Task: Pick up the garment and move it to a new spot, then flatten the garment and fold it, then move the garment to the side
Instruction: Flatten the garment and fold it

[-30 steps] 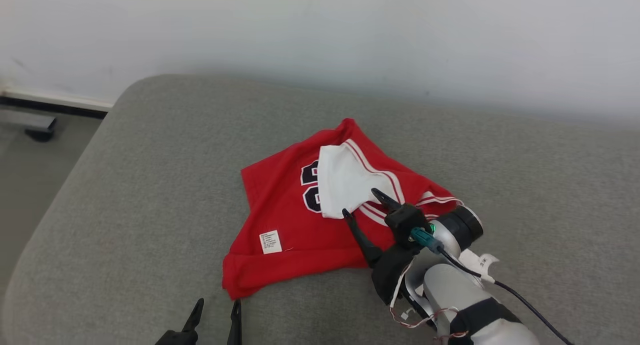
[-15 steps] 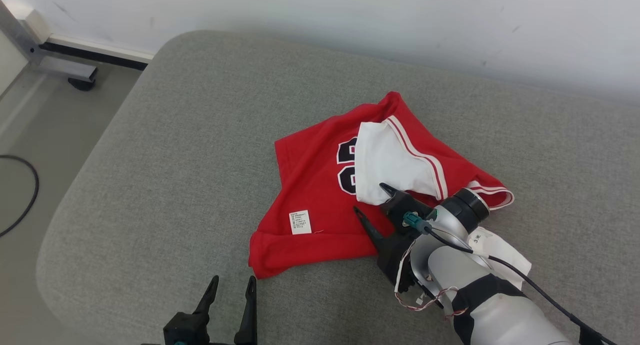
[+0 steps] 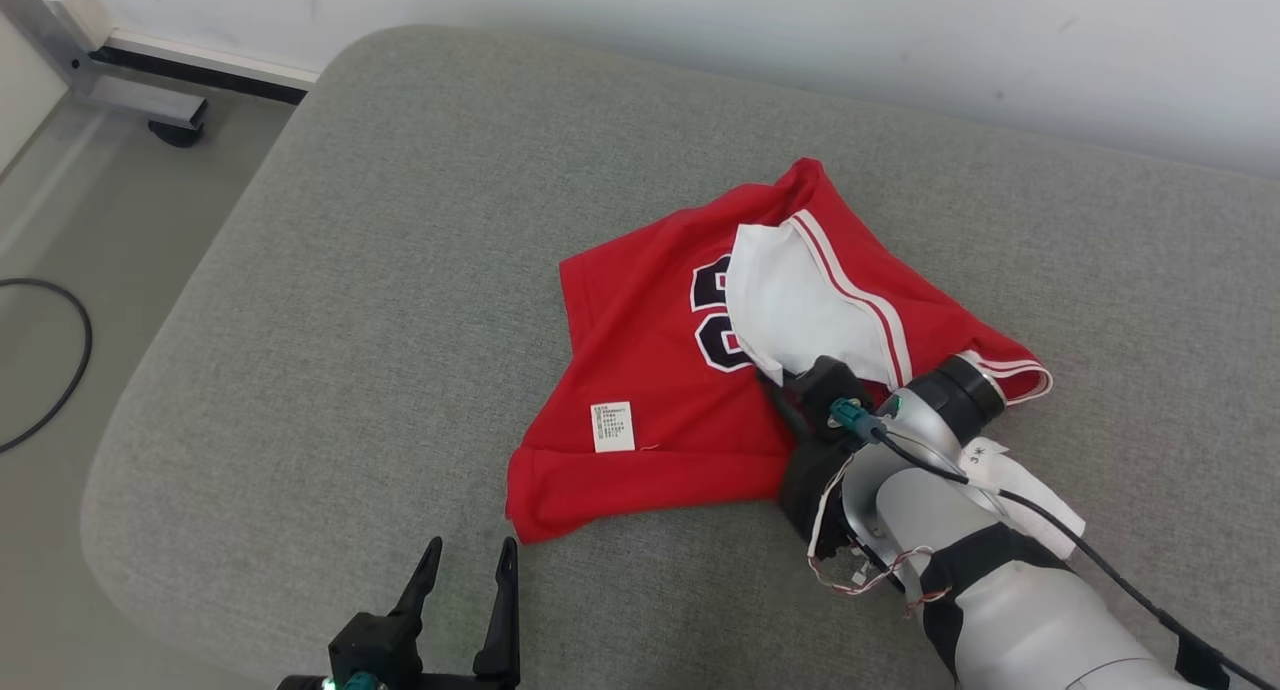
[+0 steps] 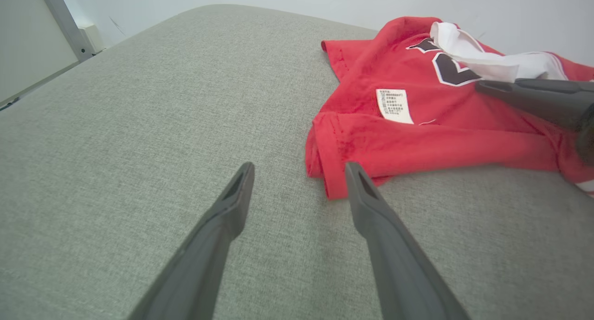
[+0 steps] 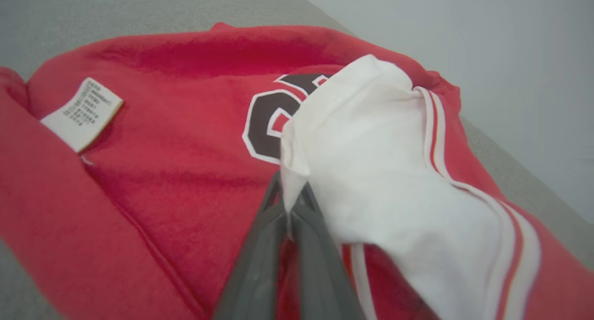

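Note:
The garment (image 3: 650, 370) is a red jersey with black numbers, lying crumpled on a grey cushion (image 3: 350, 320). A white flap (image 3: 790, 310) with red stripes is folded over its middle. My right gripper (image 3: 775, 382) reaches in from the lower right and is shut on the near corner of that flap; the right wrist view shows the fingers (image 5: 260, 246) pinching the white fabric (image 5: 371, 171). My left gripper (image 3: 468, 555) stands open just off the garment's near-left corner (image 4: 325, 171), with nothing between its fingers (image 4: 371, 208). The right gripper's dark fingers (image 4: 533, 95) lie across the garment.
A white care label (image 3: 612, 426) is sewn near the garment's front hem. The cushion's rounded edge drops to the floor on the left, where a black cable (image 3: 60, 370) lies. A metal frame foot (image 3: 150, 110) stands at the top left. A white wall runs behind.
My right gripper has closed from open onto the white flap's corner. The head camera shifted a little; the left gripper stays open.

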You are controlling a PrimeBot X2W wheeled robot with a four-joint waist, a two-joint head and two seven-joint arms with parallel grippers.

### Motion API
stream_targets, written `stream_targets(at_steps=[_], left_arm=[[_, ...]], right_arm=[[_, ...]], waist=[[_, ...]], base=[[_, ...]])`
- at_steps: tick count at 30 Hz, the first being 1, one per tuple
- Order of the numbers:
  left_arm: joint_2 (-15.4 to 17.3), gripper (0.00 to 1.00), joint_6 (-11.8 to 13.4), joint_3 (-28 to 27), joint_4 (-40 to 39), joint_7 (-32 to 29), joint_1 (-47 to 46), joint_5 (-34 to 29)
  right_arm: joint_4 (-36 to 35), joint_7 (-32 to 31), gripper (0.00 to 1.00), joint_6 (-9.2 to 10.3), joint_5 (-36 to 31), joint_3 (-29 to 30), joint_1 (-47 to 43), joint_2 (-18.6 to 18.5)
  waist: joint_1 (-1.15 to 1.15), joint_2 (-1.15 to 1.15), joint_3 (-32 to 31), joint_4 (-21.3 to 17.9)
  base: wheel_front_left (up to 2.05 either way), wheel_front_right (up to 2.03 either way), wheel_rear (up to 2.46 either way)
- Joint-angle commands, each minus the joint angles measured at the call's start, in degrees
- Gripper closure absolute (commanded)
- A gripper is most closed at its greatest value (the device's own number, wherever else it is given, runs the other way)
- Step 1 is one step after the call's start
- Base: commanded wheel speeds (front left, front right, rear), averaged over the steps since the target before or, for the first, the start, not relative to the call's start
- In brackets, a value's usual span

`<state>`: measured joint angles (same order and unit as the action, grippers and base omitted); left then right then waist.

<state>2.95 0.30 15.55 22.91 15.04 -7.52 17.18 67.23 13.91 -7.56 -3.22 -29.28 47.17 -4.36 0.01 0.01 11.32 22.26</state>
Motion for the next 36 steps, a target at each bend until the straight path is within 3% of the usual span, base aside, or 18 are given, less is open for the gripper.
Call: stream_targets(at_steps=[1,9,10,11,13,14,15,16,23,24,25,26,27,28,36], left_arm=[[-0.1,0.0,0.2,-0.2,-0.3,0.2,-0.3,0.2],[-0.1,0.0,0.0,-0.1,-0.2,0.2,-0.7,0.6],[-0.1,0.0,0.0,-0.2,-0.2,0.2,-0.8,0.6],[-0.1,0.0,-0.1,-0.2,-0.1,0.2,-0.8,0.6],[-0.1,0.0,-0.1,-0.2,0.1,0.2,-0.8,0.6],[-0.1,0.0,-0.2,-0.1,0.1,0.2,-0.8,0.6],[-0.1,0.0,-0.2,-0.1,0.2,0.2,-0.9,0.7],[-0.1,0.0,-0.2,0.0,0.2,0.2,-0.9,0.7],[-0.1,0.0,-0.4,-0.1,0.4,0.2,-0.8,1.0],[-0.1,0.0,-0.5,-0.1,0.4,0.2,-0.7,1.0],[-0.1,0.0,-0.5,-0.2,0.5,0.2,-0.7,1.0],[-0.1,0.0,-0.6,-0.2,0.6,0.2,-0.7,1.0],[-0.1,0.0,-0.6,-0.2,0.7,0.2,-0.7,1.0],[-0.1,0.0,-0.7,-0.2,0.7,0.2,-0.8,1.0],[-0.1,0.0,-0.6,-0.2,0.7,0.2,-1.1,0.5]], right_arm=[[-0.1,0.4,1.0,0.14,-0.2,0.5,0.9,-0.3],[-2.7,1.3,1.0,0.14,1.2,4.3,1.8,-0.9],[-2.9,1.3,0.96,0.14,1.3,4.3,1.8,-0.9],[-3.0,1.3,0.89,0.14,1.5,4.1,1.6,-0.8],[-3.1,1.3,0.56,0.14,1.8,3.7,1.2,-0.7],[-3.0,1.3,0.51,0.14,1.9,3.5,0.9,-0.7],[-2.8,1.3,0.35,0.14,2.3,3.4,0.7,-0.7],[-2.7,1.3,0.27,0.14,2.6,3.3,0.5,-0.7],[-2.9,1.3,0.05,0.14,4.2,2.2,-0.2,-0.4],[-2.9,1.3,0.09,0.14,4.5,2.0,-0.3,-0.5],[-3.0,1.3,0.34,0.14,4.6,1.9,-0.3,-0.6],[-3.0,1.3,0.64,0.14,4.9,1.7,-0.4,-0.6],[-3.2,1.3,0.87,0.14,5.2,1.7,-0.3,-0.7],[-3.7,1.3,1.0,0.14,5.3,1.8,-0.2,-0.9],[-9.4,1.3,1.0,0.14,7.8,6.7,1.2,-4.0]], waist=[[-0.01,-0.01,0.1,-0.3],[-0.01,-0.01,0.2,-1.4],[-0.01,-0.01,0.2,-1.6],[-0.01,-0.01,0.2,-1.7],[-0.01,-0.01,0.1,-1.9],[-0.01,-0.01,0.1,-2.0],[-0.01,-0.01,0.1,-2.1],[-0.01,-0.01,0.2,-2.2],[-0.01,-0.01,0.5,-2.5],[-0.01,-0.01,0.5,-2.5],[-0.01,-0.01,0.6,-2.6],[-0.01,-0.01,0.6,-2.6],[-0.01,-0.01,0.6,-2.7],[-0.01,-0.01,0.7,-2.7],[-0.01,-0.01,0.3,-2.8]], base=[[0.0,0.0,0.0],[0.0,0.0,0.0],[0.0,0.0,0.0],[0.0,0.0,0.0],[0.0,0.0,0.0],[0.0,0.0,0.0],[0.0,0.0,0.0],[0.0,0.0,0.0],[0.0,0.0,0.0],[0.0,0.0,0.0],[0.0,0.0,0.0],[0.0,0.0,0.0],[0.0,0.0,0.0],[0.0,0.0,0.0],[0.0,0.0,0.0]])
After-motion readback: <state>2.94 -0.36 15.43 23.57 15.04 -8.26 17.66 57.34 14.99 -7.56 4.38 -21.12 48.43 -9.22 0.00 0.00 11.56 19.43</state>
